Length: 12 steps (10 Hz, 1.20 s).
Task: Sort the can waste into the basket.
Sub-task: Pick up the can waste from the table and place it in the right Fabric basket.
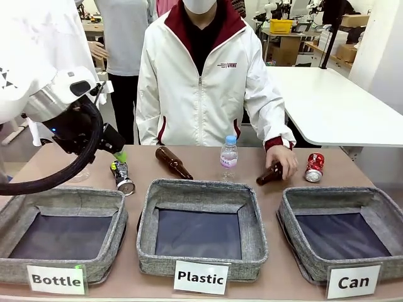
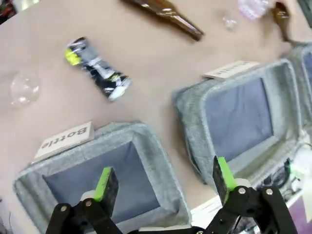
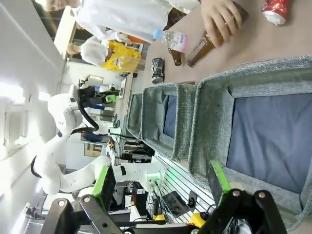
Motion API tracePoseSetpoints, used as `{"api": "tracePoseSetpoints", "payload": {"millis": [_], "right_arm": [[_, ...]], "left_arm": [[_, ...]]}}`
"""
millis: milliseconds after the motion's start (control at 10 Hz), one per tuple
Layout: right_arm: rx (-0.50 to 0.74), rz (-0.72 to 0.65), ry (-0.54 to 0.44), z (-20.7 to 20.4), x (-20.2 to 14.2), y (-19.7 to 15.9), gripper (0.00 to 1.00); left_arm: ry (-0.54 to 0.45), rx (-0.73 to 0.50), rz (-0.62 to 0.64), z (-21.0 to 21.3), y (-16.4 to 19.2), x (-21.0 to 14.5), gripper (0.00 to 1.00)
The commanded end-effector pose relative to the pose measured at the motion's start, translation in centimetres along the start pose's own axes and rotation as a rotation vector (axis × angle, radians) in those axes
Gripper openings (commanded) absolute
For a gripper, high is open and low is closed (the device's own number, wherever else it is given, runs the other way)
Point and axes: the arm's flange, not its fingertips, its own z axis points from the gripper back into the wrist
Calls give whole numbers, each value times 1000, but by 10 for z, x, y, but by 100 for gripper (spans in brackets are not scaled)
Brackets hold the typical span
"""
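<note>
White side table (image 1: 334,107), pale wall (image 1: 385,47), cardboard boxes (image 1: 354,21), yellow crate (image 1: 281,26)

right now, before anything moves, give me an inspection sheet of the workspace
surface: tan table, no spills seen
job's things: dark can lying behind the Bottle basket; red can lying beside the person's hand; Can basket empty
clutter: brown bottle lying; second brown bottle under the hand; plastic bottle upright; Bottle basket and Plastic basket empty
grippers: left gripper open, raised at the Bottle basket end; right gripper open, raised by the Can basket
cables: black cable looping off the left arm
surroundings: person at the far side; white table behind
</note>
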Motion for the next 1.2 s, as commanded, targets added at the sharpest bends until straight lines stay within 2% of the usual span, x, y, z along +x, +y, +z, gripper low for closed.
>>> {"api": "tracePoseSetpoints", "payload": {"millis": [0, 100, 200, 400, 500, 700, 900, 1000, 1100], "right_arm": [[20, 29, -14, 0, 3, 0, 100], [20, 29, -14, 0, 3, 0, 100], [20, 29, -14, 0, 3, 0, 100], [20, 29, -14, 0, 3, 0, 100], [20, 29, -14, 0, 3, 0, 100], [20, 29, -14, 0, 3, 0, 100], [20, 29, -14, 0, 3, 0, 100], [20, 29, -14, 0, 3, 0, 100], [20, 29, -14, 0, 3, 0, 100]], "left_arm": [[24, 164, 328, -8, -4, 28, 100], [16, 194, 466, -21, -1, 48, 100], [52, 207, 484, -32, -3, 66, 100], [60, 217, 535, -52, -3, 78, 100], [58, 216, 587, -60, 0, 82, 100], [58, 316, 742, -83, 1, 86, 100], [-22, 388, 930, -89, 5, 93, 100], [-4, 327, 886, -76, 14, 94, 100], [4, 228, 826, -42, 33, 86, 100]]}}
